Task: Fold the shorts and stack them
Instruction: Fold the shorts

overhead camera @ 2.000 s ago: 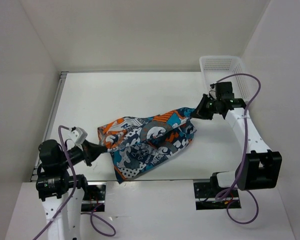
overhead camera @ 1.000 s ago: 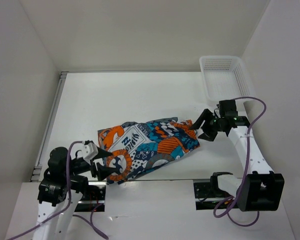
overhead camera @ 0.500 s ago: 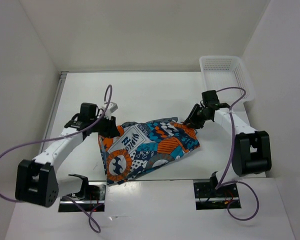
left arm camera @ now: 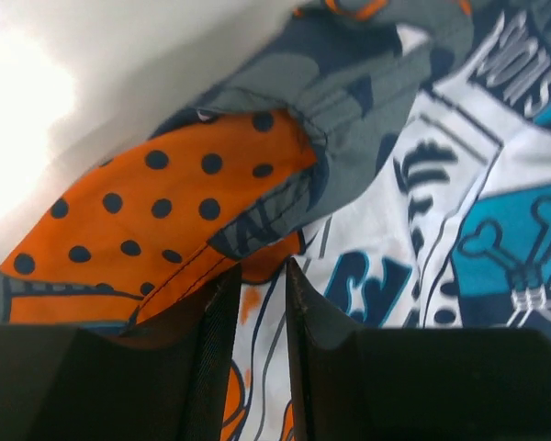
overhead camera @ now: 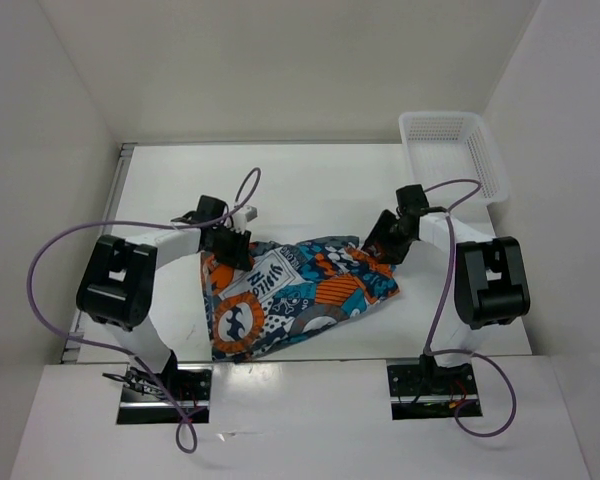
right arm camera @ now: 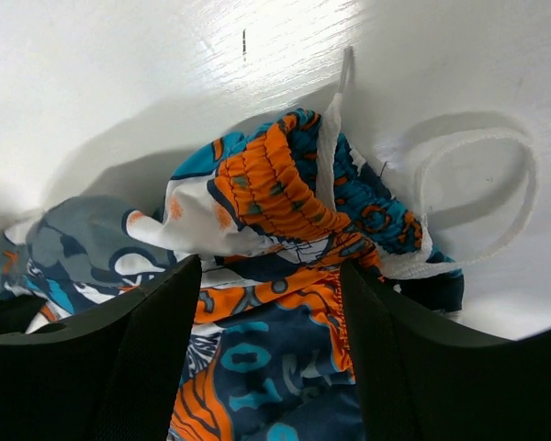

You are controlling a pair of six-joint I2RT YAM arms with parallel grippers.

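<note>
On the bench (overhead camera: 310, 190) the shorts (overhead camera: 300, 295) lie rumpled just 6 o'clock of centre, the white basket (overhead camera: 450, 150) off at 2 o'clock, so we judge the folding barely begun and the stacking all ahead. Our left pincer (overhead camera: 233, 254), at the cloth's 10 o'clock edge, shows only a slit between its jaws over an orange hem (left arm camera: 165, 211), and we cannot tell whether it nips cloth. Our right pincer (overhead camera: 382, 247), spread wide and grasping nothing, straddles the waistband (right arm camera: 275, 193) at 2 o'clock.

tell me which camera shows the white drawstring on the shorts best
The right wrist view: the drawstring lies looped on the table beside the orange waistband. The top view shows the whole shorts, but the cord is too small to make out. The left wrist view shows only printed cloth.
</note>
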